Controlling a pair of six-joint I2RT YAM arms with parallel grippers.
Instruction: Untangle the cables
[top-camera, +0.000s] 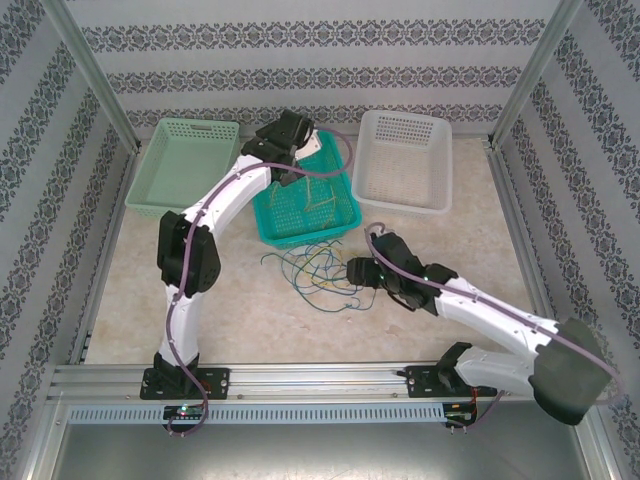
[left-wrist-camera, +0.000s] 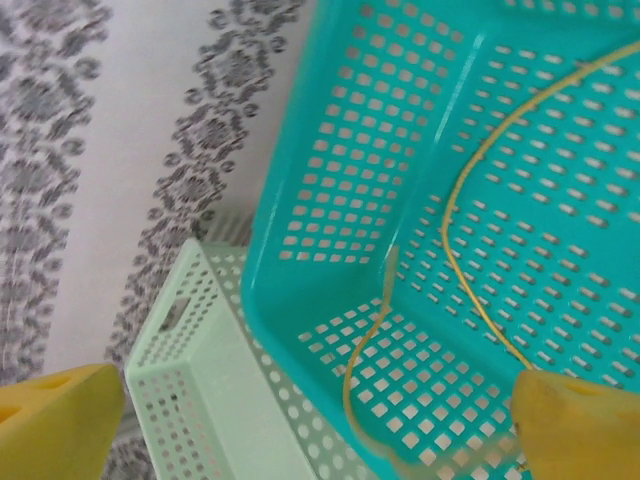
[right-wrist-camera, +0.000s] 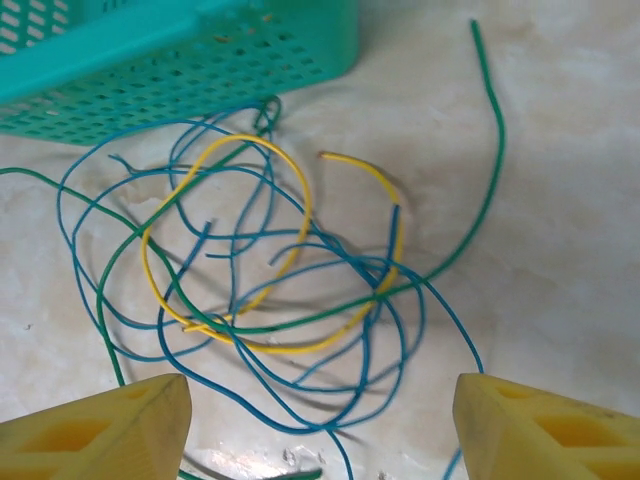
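Top external view, contents as I found them: table (top-camera: 140, 310), pale marbled top; pale green basket (top-camera: 185, 165) at its far left corner; white basket (top-camera: 405, 160) at its far right corner; teal basket (top-camera: 305, 210) between them, toward the far edge. Cables (top-camera: 318, 270), blue, green and yellow, lay tangled in one loose heap at the table's middle, just on the near side of the teal basket. One yellow cable (left-wrist-camera: 455, 210) lay apart from the heap, curled on the teal basket's floor. Left wrist view: my left gripper (left-wrist-camera: 320, 435) hung over that basket, jaws wide apart, the yellow cable's end running up to the finger on the right of that view; whether it touched, I could not tell. Right wrist view: my right gripper (right-wrist-camera: 320, 430) hung just beside the heap, jaws partly open, clamped on nothing.
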